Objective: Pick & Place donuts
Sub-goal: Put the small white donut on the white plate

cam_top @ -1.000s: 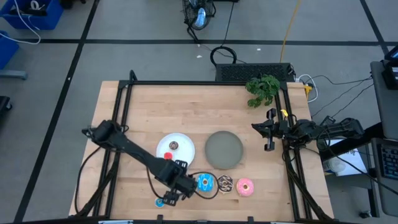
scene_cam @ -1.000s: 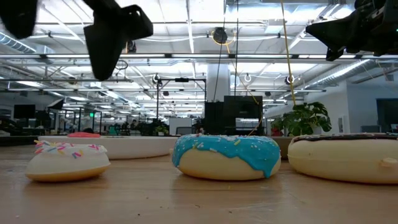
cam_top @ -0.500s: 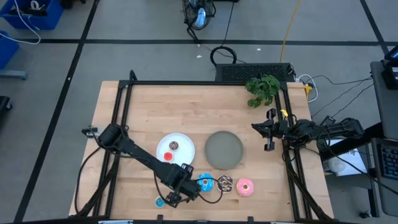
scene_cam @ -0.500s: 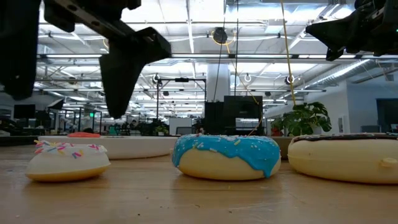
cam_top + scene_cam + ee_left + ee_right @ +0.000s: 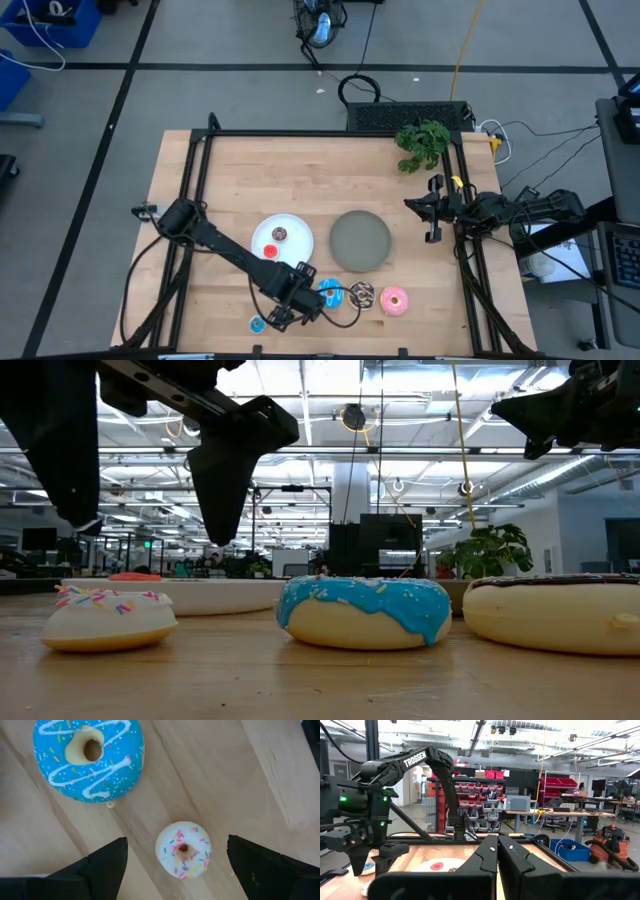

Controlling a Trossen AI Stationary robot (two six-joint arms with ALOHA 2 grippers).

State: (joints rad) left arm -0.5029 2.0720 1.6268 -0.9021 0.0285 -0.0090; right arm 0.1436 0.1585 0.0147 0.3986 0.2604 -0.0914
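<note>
The tiny whitish-pink sprinkled donut (image 5: 183,850) lies flat on the wood. My left gripper (image 5: 176,841) hangs open right above it, one finger on each side and clear of it (image 5: 150,532). In the high view the left gripper (image 5: 288,308) hides this donut. Beside it lie the blue donut (image 5: 331,293), the brown sprinkled donut (image 5: 362,295) and the pink donut (image 5: 394,300). The tiny light blue donut (image 5: 258,324) sits near the table's near edge. The tiny brown donut (image 5: 280,234) and the tiny red donut (image 5: 268,251) lie on the white plate (image 5: 297,228). My right gripper (image 5: 432,215) waits shut at the right edge.
The grey plate (image 5: 360,240) sits right of the white plate. A green plant (image 5: 422,140) stands at the far right corner. My left arm's black cable (image 5: 340,312) loops in the air above the blue donut. Bare wood stretches across the far half of the table.
My left gripper has come down and shifted slightly toward the table's right, and now stands over the tiny whitish-pink donut with both fingers showing in the low view. No donut has moved.
</note>
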